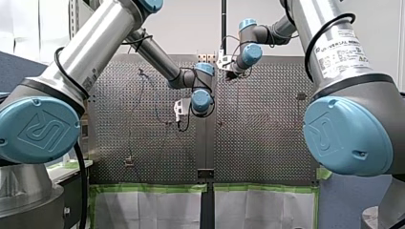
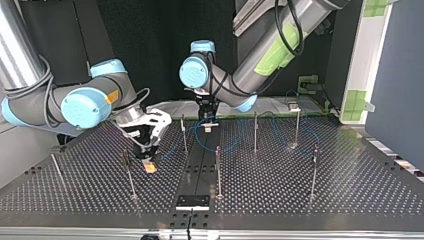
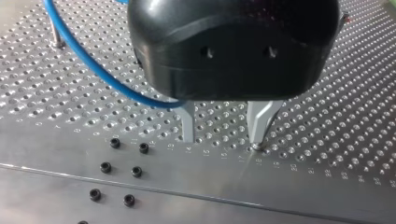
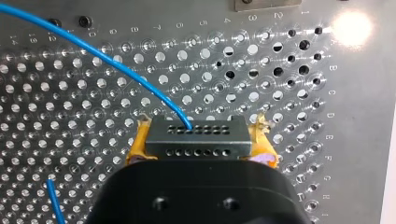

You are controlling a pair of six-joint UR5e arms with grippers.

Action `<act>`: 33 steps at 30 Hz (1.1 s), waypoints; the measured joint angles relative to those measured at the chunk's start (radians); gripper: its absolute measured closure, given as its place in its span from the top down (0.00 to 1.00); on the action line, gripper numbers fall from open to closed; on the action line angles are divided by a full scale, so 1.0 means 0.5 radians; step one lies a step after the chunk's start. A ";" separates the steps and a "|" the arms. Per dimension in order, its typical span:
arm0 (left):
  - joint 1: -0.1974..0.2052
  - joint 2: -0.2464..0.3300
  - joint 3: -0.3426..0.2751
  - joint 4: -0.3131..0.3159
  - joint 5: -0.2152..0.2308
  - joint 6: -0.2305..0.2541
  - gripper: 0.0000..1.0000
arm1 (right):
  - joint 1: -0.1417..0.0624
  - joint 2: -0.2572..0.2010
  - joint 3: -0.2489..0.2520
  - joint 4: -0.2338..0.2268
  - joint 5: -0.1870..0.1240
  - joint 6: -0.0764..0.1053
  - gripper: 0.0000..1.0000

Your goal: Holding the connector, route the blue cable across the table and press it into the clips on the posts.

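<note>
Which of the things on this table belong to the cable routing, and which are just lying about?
Job: thin blue cable, grey multi-hole connector block in the right end effector, upright metal posts, left end effector.
Lying about: small black screws, black rectangular plate.

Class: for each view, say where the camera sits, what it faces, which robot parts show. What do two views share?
Front: behind the arms, over the table; left arm, right arm.
Top: across the table, facing both arms.
Left wrist: wrist-mounted, facing table; left end effector open.
Right wrist: likewise; right end effector shut on connector.
Both wrist views show the cable.
</note>
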 joint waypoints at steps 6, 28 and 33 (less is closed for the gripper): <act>0.000 0.000 0.000 0.000 0.000 0.000 0.56 | 0.000 0.000 0.000 0.000 0.000 0.000 0.00; 0.000 0.000 0.000 0.000 0.000 0.000 0.67 | 0.000 0.000 0.000 0.000 0.000 0.000 0.00; 0.000 0.000 0.000 0.000 0.000 0.000 0.67 | 0.000 0.000 0.000 0.000 0.000 0.000 0.00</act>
